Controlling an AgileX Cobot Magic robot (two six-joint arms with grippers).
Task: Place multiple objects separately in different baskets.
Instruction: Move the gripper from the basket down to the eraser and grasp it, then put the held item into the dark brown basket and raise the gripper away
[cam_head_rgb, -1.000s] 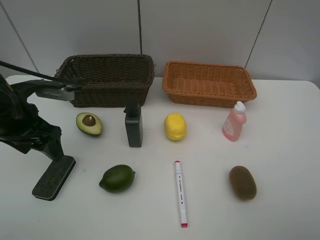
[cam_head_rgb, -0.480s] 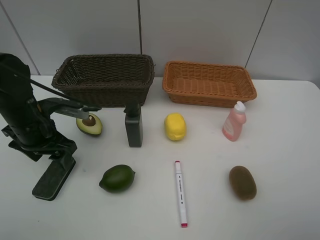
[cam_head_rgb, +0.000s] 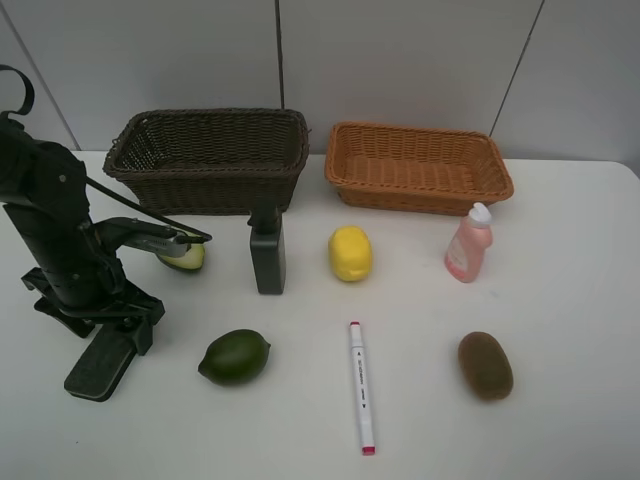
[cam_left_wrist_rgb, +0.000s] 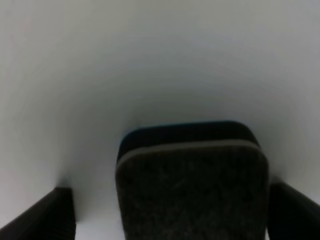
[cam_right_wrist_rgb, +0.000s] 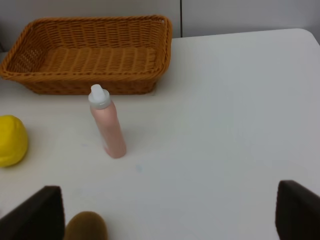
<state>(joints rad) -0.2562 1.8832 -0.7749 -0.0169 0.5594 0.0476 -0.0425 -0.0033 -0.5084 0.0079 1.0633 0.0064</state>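
Observation:
My left gripper (cam_head_rgb: 112, 335) is open and low over the far end of the dark felt eraser (cam_head_rgb: 95, 368). In the left wrist view the eraser (cam_left_wrist_rgb: 192, 187) lies between its fingers (cam_left_wrist_rgb: 50, 215). The halved avocado (cam_head_rgb: 188, 258) is partly hidden behind the left arm. The lime (cam_head_rgb: 234, 357), dark green bottle (cam_head_rgb: 267, 250), lemon (cam_head_rgb: 350, 253), pink bottle (cam_head_rgb: 468, 243), white marker (cam_head_rgb: 361, 386) and kiwi (cam_head_rgb: 485, 365) rest on the table. The dark brown basket (cam_head_rgb: 215, 195) and tan basket (cam_head_rgb: 420, 197) stand at the back. My right gripper (cam_right_wrist_rgb: 167, 220) is open and empty, near the kiwi (cam_right_wrist_rgb: 86, 226).
The right wrist view shows the pink bottle (cam_right_wrist_rgb: 108, 125) upright in front of the tan basket (cam_right_wrist_rgb: 90, 86), with the lemon (cam_right_wrist_rgb: 11, 140) at one side. The white table (cam_head_rgb: 560, 300) ends at a grey panelled wall behind the baskets.
The left arm has come down over the eraser. It now covers part of the avocado. The objects have not moved.

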